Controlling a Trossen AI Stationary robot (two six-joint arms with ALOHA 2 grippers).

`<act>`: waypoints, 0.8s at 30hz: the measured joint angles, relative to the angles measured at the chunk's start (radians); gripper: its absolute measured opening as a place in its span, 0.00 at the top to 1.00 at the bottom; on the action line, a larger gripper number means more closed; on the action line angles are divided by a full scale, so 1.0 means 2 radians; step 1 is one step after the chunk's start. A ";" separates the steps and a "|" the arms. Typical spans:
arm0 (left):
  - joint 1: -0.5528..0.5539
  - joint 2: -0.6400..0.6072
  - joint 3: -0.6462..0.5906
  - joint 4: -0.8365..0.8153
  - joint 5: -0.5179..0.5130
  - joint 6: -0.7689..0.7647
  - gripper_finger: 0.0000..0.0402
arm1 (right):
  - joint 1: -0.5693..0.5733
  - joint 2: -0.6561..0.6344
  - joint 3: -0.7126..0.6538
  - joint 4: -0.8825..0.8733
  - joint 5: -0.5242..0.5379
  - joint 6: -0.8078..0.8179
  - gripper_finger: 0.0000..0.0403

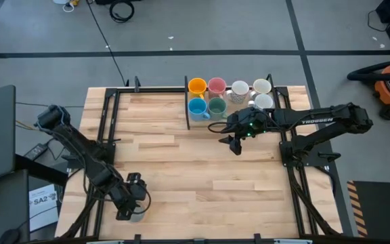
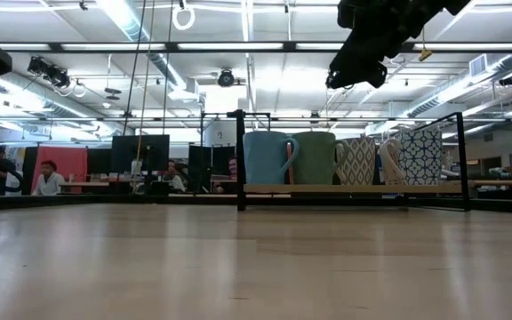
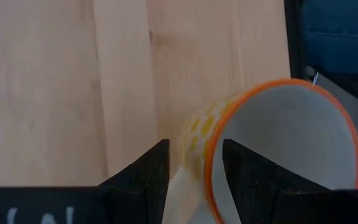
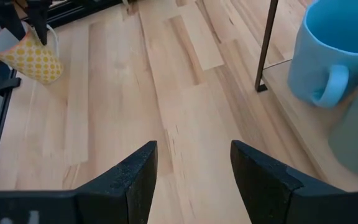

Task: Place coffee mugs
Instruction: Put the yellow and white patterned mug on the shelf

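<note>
The left gripper sits at the near left corner of the table, its fingers part open around the rim wall of a yellow-dotted mug, one finger inside the orange lip and one outside; the right wrist view shows that mug still resting on the wood. The step in hand looks like picking up this last mug to join the others. Seven mugs stand in the rack at the far edge, well apart from the left gripper: orange, pink, blue, green and three white ones. The next move calls for a lift and a long carry across the table. The right gripper hovers open and empty just in front of the rack, which may crowd the approach.
</note>
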 joint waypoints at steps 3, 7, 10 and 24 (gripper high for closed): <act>0.000 0.010 0.000 0.016 0.000 0.000 0.61 | 0.000 0.000 0.000 0.000 0.000 -0.009 0.48; 0.000 0.012 0.000 0.031 0.000 -0.003 0.61 | 0.000 0.000 0.000 0.000 0.000 -0.012 0.48; 0.000 0.012 0.000 0.035 0.000 0.000 0.61 | 0.000 0.000 0.000 0.000 0.000 -0.011 0.48; 0.022 0.012 0.000 0.037 0.001 -0.004 0.80 | 0.000 0.000 0.000 0.000 0.000 -0.009 0.48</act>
